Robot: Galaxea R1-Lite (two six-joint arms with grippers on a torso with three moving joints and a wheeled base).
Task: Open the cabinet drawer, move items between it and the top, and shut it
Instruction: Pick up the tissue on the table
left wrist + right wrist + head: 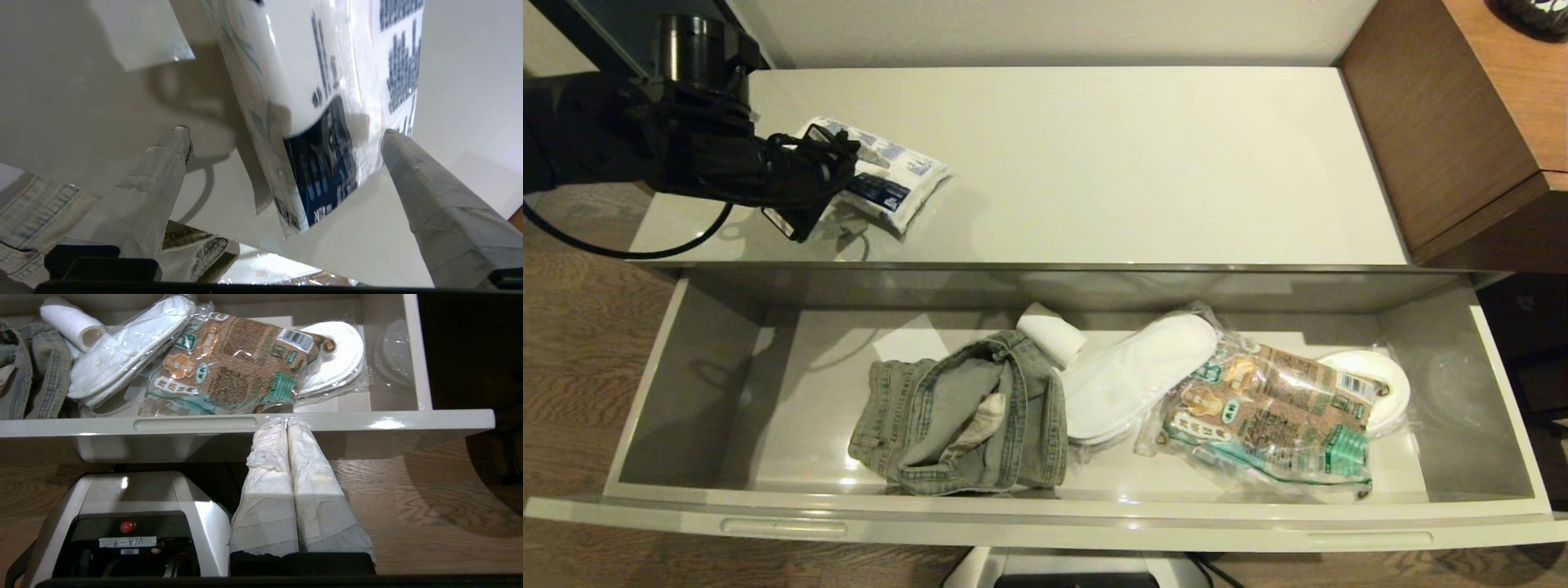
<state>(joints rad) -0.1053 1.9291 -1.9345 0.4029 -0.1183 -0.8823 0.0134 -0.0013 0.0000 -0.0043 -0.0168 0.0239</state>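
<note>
Head view: whole layout, unlike either wrist view. Cream cabinet top [1094, 163] across the upper half, open drawer [645, 408] below it. White pack with blue print [890, 175] flat on the top toward 10 o'clock, left gripper [821, 192] over its near-left edge. In the drawer, denim garment [964, 416] near centre, wrapped white slippers [1135, 376] just beside it toward 3 o'clock, clear crinkly bag with brown contents [1274, 416] farther toward 3 o'clock, overlapping the slippers. Brown wooden desk [1462, 122] at 2 o'clock.

Left wrist view: close detail hidden from the head view. Two taped fingers [163, 171] spread wide, one on each side of the pack [318, 102]; pack's dark-label end between them, neither finger visibly pressing it. Released, holding nothing. Cabinet top [81, 81] under the pack, a strip of denim [32, 220] at the frame edge.

Right wrist view: right gripper [287, 424] low in front of the drawer front [367, 424], outside the head view. Taped fingers [265, 477] pressed together, clenched on nothing. Bag [233, 363], slippers [122, 347] and denim [36, 375] seen over the drawer front, robot base [135, 522] beneath.
</note>
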